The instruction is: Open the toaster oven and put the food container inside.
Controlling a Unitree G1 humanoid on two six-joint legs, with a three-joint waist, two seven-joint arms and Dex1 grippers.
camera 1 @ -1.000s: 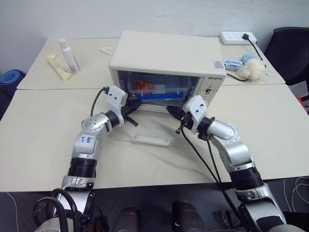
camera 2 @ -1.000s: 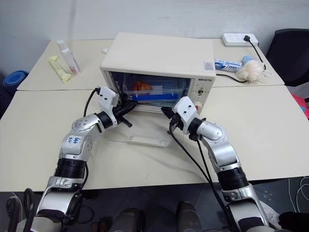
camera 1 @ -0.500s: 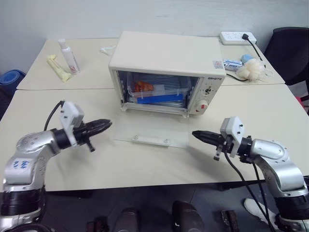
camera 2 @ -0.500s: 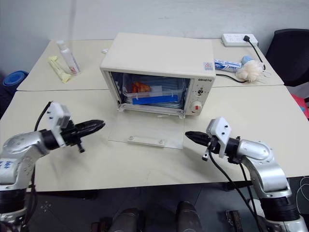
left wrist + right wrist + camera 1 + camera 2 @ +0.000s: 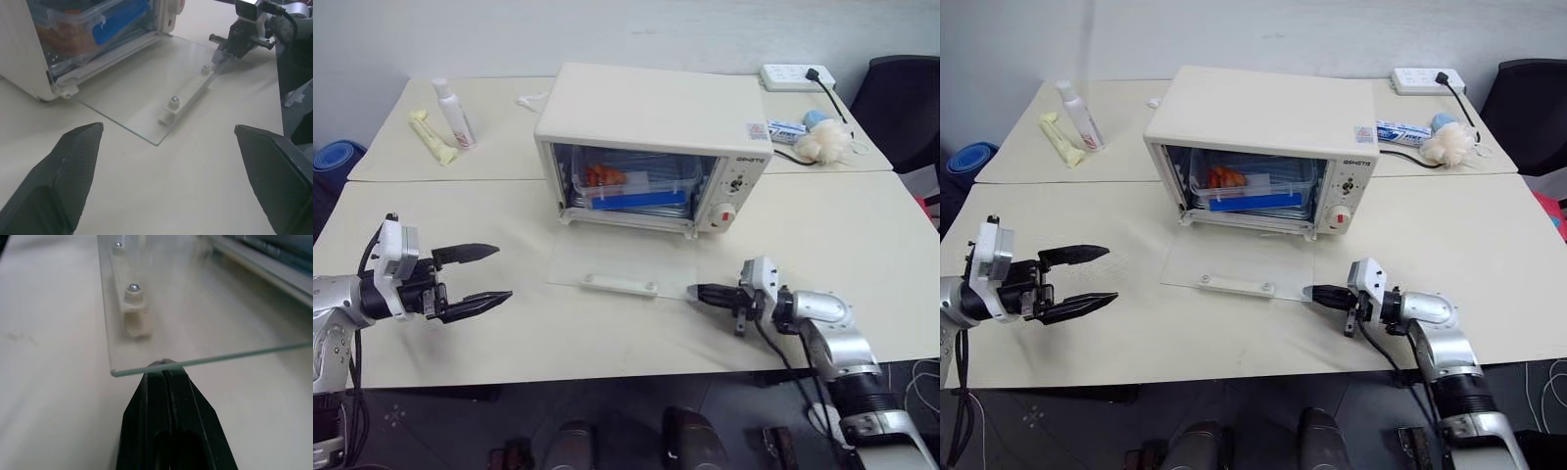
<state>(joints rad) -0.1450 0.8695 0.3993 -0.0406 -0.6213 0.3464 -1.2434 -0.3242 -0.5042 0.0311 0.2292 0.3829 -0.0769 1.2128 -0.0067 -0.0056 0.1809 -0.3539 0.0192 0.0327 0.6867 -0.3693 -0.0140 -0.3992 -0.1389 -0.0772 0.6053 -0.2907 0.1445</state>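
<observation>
Food container sits inside the toaster oven, whose glass door lies folded down flat. Left gripper hovers wide apart and empty, well left of the door. Right gripper, fingers pressed together, has its tip at the door's right front corner.

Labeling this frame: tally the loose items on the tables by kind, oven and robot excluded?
Bottle: 1, white bottle
Yellow tube: 1, yellow tube
Power strip: 1, power strip
Mesh puff: 1, mesh puff
Flat tube beside the puff: 1, flat tube
Food container: 1, food container, inside the toaster oven
Total: 6
</observation>
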